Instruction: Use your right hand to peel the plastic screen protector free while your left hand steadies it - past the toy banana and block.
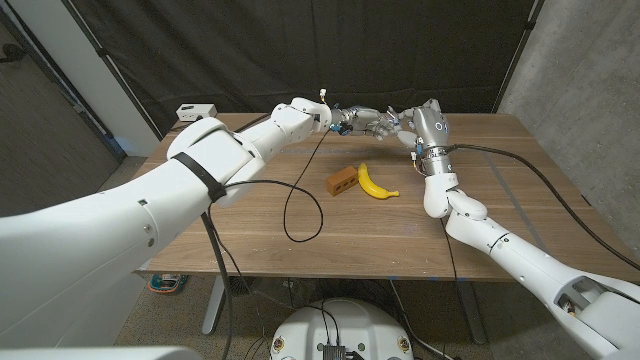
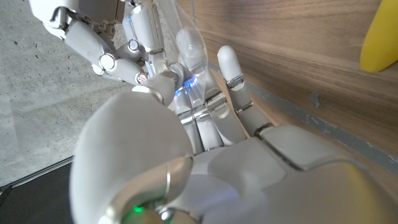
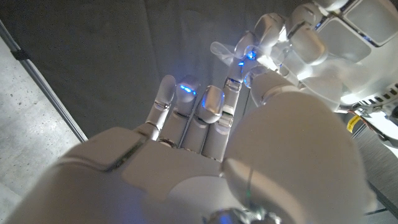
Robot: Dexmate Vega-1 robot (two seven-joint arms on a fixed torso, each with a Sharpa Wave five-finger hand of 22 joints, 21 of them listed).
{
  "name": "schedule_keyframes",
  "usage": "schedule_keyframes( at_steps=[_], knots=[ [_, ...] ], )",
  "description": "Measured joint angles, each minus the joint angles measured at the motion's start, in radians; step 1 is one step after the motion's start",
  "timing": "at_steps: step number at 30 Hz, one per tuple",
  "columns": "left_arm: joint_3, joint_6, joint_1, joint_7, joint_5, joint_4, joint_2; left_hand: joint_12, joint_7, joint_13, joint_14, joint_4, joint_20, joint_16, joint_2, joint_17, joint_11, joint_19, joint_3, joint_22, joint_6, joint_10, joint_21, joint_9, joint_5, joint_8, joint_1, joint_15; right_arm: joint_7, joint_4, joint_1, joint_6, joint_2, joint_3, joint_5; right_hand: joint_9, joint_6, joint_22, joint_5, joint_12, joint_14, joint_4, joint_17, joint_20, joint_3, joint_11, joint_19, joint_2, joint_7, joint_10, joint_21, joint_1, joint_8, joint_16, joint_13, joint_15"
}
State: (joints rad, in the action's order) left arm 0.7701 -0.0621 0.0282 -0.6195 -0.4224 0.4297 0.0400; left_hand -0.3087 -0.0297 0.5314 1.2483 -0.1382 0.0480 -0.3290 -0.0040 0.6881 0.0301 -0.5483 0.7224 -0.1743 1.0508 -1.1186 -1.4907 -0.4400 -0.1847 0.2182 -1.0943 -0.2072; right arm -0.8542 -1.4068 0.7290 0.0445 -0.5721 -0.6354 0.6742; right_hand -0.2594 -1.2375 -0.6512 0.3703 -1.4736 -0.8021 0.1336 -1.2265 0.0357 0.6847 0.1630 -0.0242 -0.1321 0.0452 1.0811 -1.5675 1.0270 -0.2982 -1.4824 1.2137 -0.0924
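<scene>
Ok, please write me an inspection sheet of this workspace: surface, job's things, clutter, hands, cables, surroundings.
Surface: brown wooden table, dry.
Job's things: clear plastic screen protector between both hands at the far edge; yellow toy banana beside the small orange-brown block, mid-table.
Clutter: small white box at the far left corner.
Hands: left hand and right hand meet above the table, fingers on the protector.
Cables: black cable looping over the table.
Surroundings: black curtain, grey concrete wall.

Mid-frame on the table (image 1: 520,170), the block (image 1: 343,180) lies just left of the banana (image 1: 374,184); the hands (image 1: 385,124) meet above them.
</scene>
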Motion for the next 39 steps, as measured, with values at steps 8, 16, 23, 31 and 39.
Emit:
schedule_keyframes(
  at_steps=[8,16,23,31,39],
  knots=[
    [0.002,-0.004,0.001,0.025,-0.002,0.001,0.002,0.0,-0.001,0.0,0.0,0.0,0.0,0.0,-0.004,0.0,-0.002,0.0,0.0,0.0,0.001,-0.002,0.0,-0.002,0.0,-0.001,0.004,0.0,-0.085,0.013,-0.004,0.003,0.004,-0.015,-0.014,0.0,0.0,0.0,-0.002,0.0,0.0,0.0,-0.001,-0.004,0.0,0.0,-0.004,0.0,0.0,-0.001,0.0,0.0,-0.012,0.0,0.002,0.0],
    [0.006,-0.008,0.001,0.046,-0.002,0.001,0.002,0.0,-0.001,0.0,0.0,0.0,0.0,0.0,-0.004,0.0,-0.002,0.0,0.0,0.0,0.002,-0.002,0.0,-0.004,0.0,-0.002,0.004,0.0,-0.19,0.11,0.033,-0.096,0.121,0.085,0.114,0.0,0.0,0.003,-0.005,-0.017,0.0,0.0,-0.003,0.0,0.0,0.0,-0.008,0.002,0.0,-0.001,0.0,-0.002,-0.007,0.0,0.011,0.0],
    [0.007,-0.009,0.001,0.052,-0.002,0.001,0.0,0.001,0.001,-0.001,0.0,-0.001,0.0,0.0,-0.002,0.0,-0.002,0.0,-0.001,0.0,0.004,-0.002,0.0,-0.002,0.0,-0.002,0.002,0.0,-0.235,0.18,0.054,-0.286,0.302,0.278,0.342,0.0,0.0,0.003,-0.008,-0.026,-0.006,0.0,-0.003,0.0,0.0,0.001,-0.015,0.003,0.0,0.0,0.0,-0.003,-0.006,0.0,0.011,-0.002],
    [0.007,-0.009,0.001,0.04,-0.003,0.001,-0.006,0.001,0.001,-0.001,0.0,-0.001,0.0,0.0,-0.002,0.004,-0.003,0.0,-0.001,0.0,0.004,-0.003,0.0,-0.003,0.0,-0.002,0.002,0.0,-0.254,0.228,0.057,-0.398,0.529,0.56,0.596,0.005,0.0,0.003,-0.012,-0.036,-0.006,-0.001,-0.003,-0.002,0.001,0.001,-0.02,0.003,0.0,0.0,0.0,-0.003,-0.003,0.0,0.016,-0.002],
    [0.001,0.001,-0.001,0.003,-0.007,0.0,-0.015,0.001,0.001,-0.001,0.0,-0.001,0.0,0.0,0.0,0.002,-0.003,0.0,-0.001,0.0,0.004,-0.003,0.0,-0.004,0.003,-0.006,0.0,0.0,-0.259,0.253,0.05,-0.441,0.623,0.69,0.713,0.01,0.0,0.003,-0.016,-0.039,-0.011,-0.001,-0.003,-0.002,0.001,0.001,-0.02,0.003,0.0,0.0,0.0,-0.003,-0.001,0.0,0.016,-0.004]
  ],
)
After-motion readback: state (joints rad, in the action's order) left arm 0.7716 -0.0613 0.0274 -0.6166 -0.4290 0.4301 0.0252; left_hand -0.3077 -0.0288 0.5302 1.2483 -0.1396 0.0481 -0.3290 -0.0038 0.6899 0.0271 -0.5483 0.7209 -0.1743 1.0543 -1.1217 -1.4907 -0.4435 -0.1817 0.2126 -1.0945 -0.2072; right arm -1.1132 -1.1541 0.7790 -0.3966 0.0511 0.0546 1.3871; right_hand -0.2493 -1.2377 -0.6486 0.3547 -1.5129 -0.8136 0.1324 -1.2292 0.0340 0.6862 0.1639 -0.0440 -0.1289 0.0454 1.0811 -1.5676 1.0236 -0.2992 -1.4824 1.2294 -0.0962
